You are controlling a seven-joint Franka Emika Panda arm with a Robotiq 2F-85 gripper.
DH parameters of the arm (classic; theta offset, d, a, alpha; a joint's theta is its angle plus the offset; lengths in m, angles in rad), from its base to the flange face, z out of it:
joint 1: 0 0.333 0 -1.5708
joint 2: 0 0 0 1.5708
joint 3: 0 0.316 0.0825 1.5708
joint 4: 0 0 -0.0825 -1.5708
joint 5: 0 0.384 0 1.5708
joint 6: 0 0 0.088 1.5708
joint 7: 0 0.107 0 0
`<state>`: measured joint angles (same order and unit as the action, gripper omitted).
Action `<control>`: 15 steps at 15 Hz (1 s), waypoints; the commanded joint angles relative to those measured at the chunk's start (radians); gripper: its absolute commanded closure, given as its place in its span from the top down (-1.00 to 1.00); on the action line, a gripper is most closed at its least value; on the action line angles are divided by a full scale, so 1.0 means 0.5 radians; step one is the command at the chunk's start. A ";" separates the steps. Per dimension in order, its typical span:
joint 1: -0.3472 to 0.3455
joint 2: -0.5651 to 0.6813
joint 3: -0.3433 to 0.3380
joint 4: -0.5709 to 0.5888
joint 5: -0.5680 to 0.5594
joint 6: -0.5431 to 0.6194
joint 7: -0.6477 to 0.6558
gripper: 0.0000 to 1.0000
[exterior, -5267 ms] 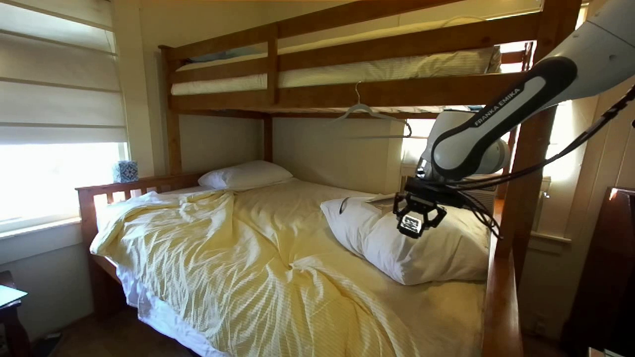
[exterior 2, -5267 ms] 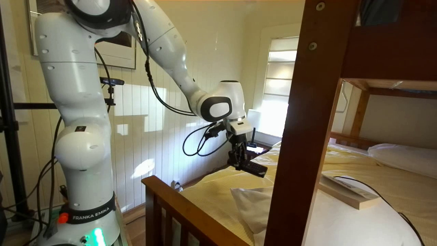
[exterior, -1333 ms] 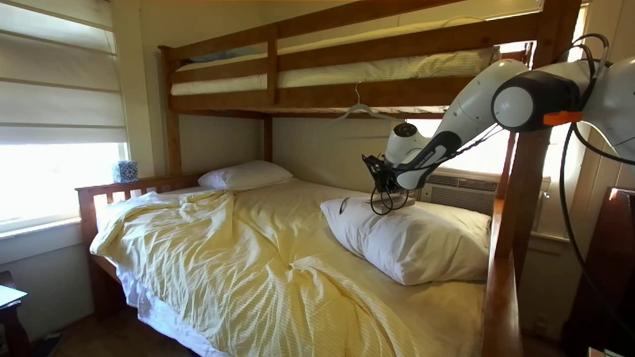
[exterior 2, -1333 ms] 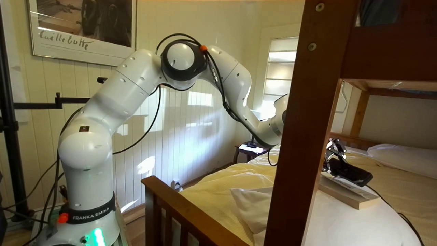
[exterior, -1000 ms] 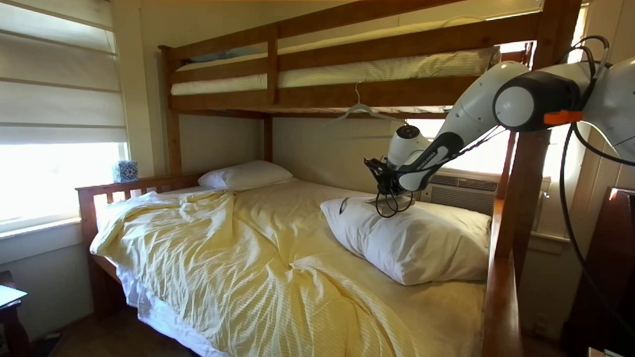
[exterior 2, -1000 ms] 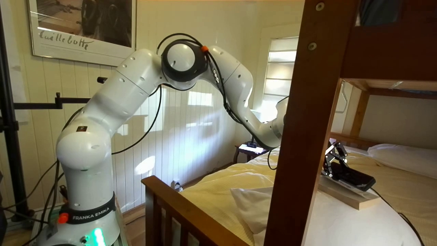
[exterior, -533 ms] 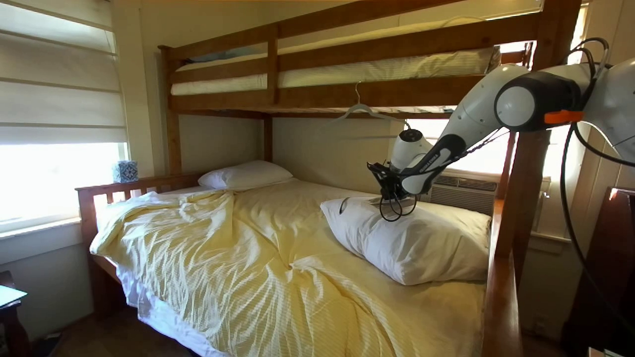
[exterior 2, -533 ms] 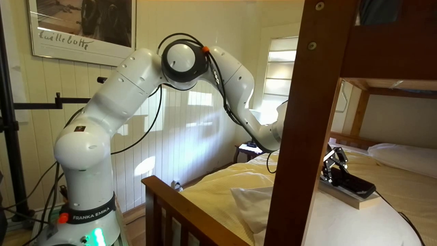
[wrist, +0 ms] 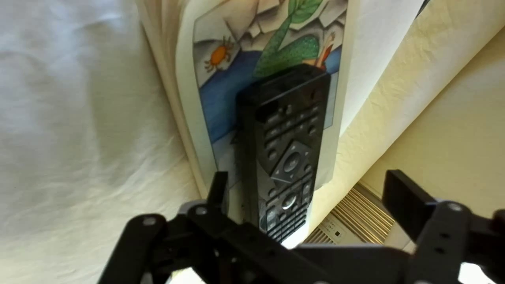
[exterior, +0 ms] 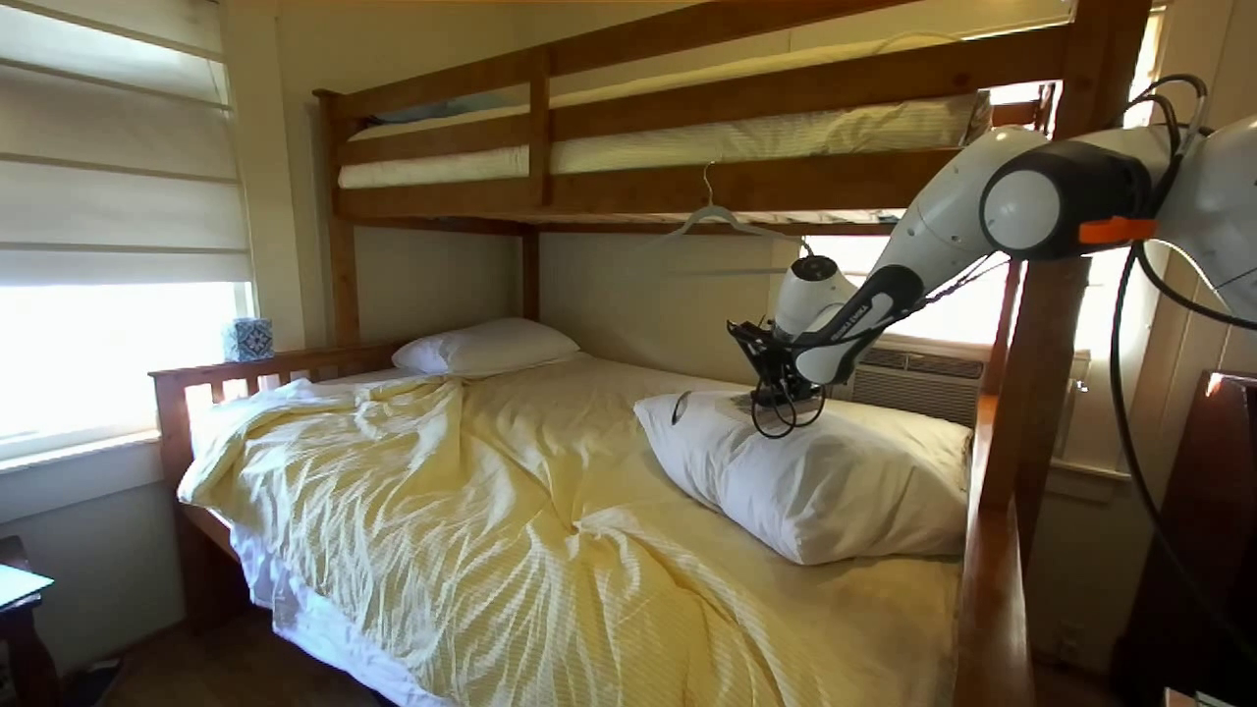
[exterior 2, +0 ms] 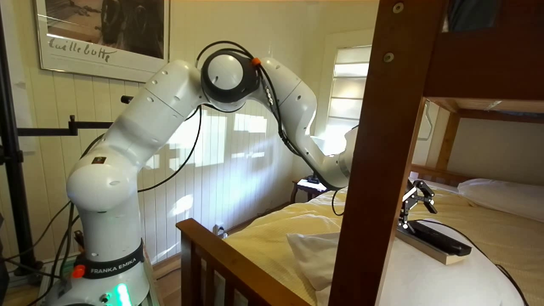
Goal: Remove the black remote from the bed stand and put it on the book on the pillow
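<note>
Wrist view gives you the black remote control (wrist: 290, 161) lying on the illustrated book (wrist: 221, 102), running toward twelve o'clock, with the cover's printed orange crab (wrist: 217, 56) off at eleven. Your end effector (wrist: 309, 195) has its fingers spread: one just beside the remote at eight o'clock, the other well apart from it at four. Whether the nearer one touches, you can't tell. You find the large creased white pillow (exterior: 815, 481) at four o'clock in both exterior views, under the book; in an exterior view a brown bunk-bed post (exterior 2: 384, 153) hides part of the end effector from you.
</note>
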<state>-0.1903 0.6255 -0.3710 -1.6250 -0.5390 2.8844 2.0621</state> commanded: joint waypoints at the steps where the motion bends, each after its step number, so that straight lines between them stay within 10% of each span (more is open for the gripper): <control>1: 0.006 -0.111 0.071 -0.091 -0.003 0.015 -0.079 1.00; 11: -0.134 -0.688 1.008 -0.753 0.261 0.017 -0.768 1.00; 15: -0.515 -0.905 1.556 -0.914 0.469 -0.016 -1.352 1.00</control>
<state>-0.2883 0.2844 0.2203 -1.9849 -0.3799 2.8928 1.5823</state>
